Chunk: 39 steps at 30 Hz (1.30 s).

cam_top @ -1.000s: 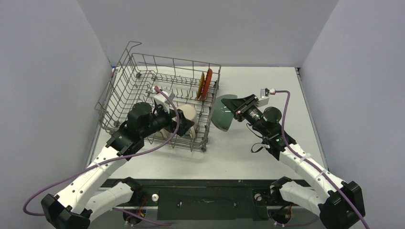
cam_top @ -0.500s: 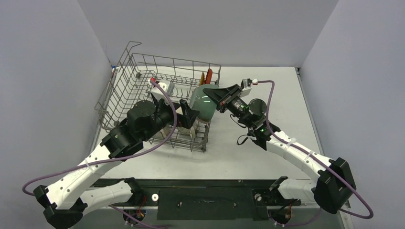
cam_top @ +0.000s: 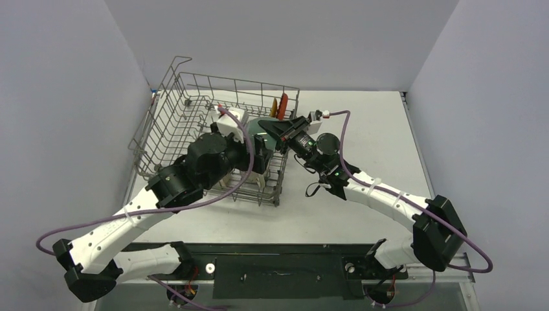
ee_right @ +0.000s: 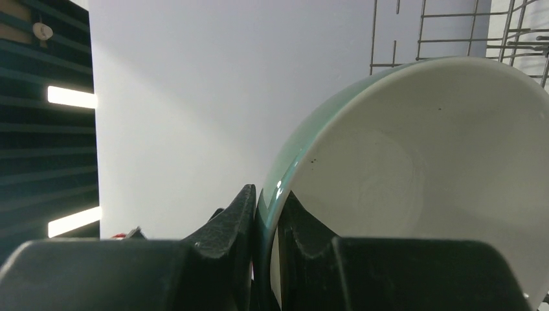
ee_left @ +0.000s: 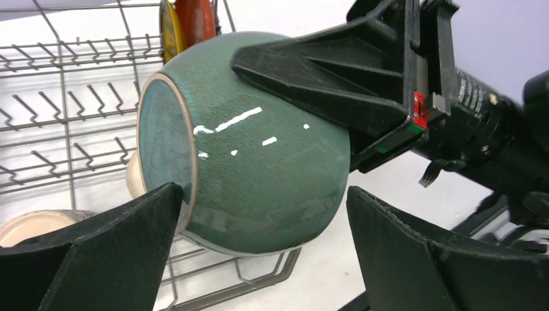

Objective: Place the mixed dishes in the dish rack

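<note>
The right gripper (ee_right: 265, 194) is clamped on the rim of the green bowl (ee_left: 259, 175), which lies on its side over the right end of the dish rack (cam_top: 169, 113). The left gripper (ee_left: 263, 193) is spread wide and empty, with one finger on each side of the bowl.

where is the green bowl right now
Top view: the bowl hangs over the dish rack near its right wall, rim pinched by the right tool, inside the open left tool.

Bowl (ee_left: 259, 149), rim pinched in the right gripper (ee_right: 267, 217), lies on its side between the left gripper's (ee_left: 262, 194) parted fingers, above the dish rack (cam_top: 162, 123) floor, with plate (ee_left: 194, 16) and saucer (ee_left: 169, 23) upright beyond it and a mug (ee_left: 29, 223) just past one finger.
</note>
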Available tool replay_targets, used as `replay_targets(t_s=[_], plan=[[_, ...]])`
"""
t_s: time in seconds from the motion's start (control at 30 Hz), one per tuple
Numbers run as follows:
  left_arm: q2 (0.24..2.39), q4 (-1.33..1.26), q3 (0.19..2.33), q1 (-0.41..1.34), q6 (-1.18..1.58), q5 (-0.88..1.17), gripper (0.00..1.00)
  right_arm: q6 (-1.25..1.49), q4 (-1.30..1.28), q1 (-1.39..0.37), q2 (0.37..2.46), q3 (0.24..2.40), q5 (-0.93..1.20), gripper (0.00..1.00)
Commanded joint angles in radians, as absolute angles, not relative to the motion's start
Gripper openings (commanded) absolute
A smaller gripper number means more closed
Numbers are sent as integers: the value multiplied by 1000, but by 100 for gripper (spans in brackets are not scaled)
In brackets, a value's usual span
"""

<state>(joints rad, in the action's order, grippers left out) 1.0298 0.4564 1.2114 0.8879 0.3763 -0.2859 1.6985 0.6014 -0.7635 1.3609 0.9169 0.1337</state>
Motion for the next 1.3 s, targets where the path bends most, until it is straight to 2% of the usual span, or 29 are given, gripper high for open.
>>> replay_targets(t_s=[0.0,0.23,0.5,0.67,0.93,1.1,1.2,1.27], plan=[[1077,510,1285,988,244,-498,96,1796,862,-784,1358,1025,74,0],[1124,476,1273,1160,34,-841,97,1829,860,-807,1388,1049,46,0],[1162,529,1293,1176,13,-895,96,1843,862,-827,1439,1106,49,0],[1161,616,1338,1135,80,-795,96,1863,878,-837,1465,1112,58,0],[1163,770,1407,996,169,-465,99,1897,913,-842,1497,1118,63,0],[1210,850,1452,984,160,-484,97,1910,914,-843,1519,1140,56,0],[1232,873,1475,978,162,-486,99,1922,915,-843,1543,1157,60,0],[1243,886,1483,976,160,-504,92,1929,919,-844,1557,1165,61,0]])
